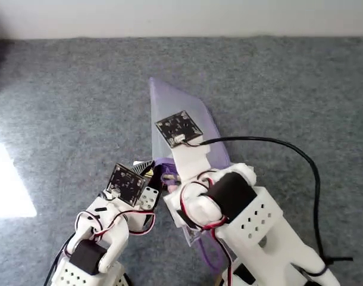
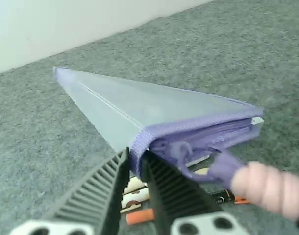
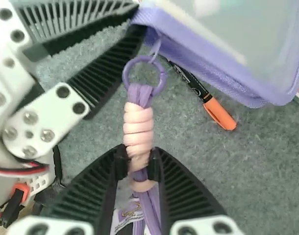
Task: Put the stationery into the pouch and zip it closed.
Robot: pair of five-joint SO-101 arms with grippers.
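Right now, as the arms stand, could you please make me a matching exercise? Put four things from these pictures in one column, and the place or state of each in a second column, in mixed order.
Things:
1. left gripper
2. right gripper
3. pull cord
4. marker

Places or states:
A. lies on the grey mat, at the edge of the pouch
B. fingers shut on the pouch's corner
C. fingers shut on the pull cord
D. tied to the zip ring

Pairs: 1-B, 2-C, 3-D, 4-A.

Pouch [image 2: 154, 105]: translucent, purple edging. Pull cord [image 3: 138, 132]: pink and purple. Marker [image 3: 201, 95]: black, orange cap. Mat [image 1: 80, 89]: speckled grey.
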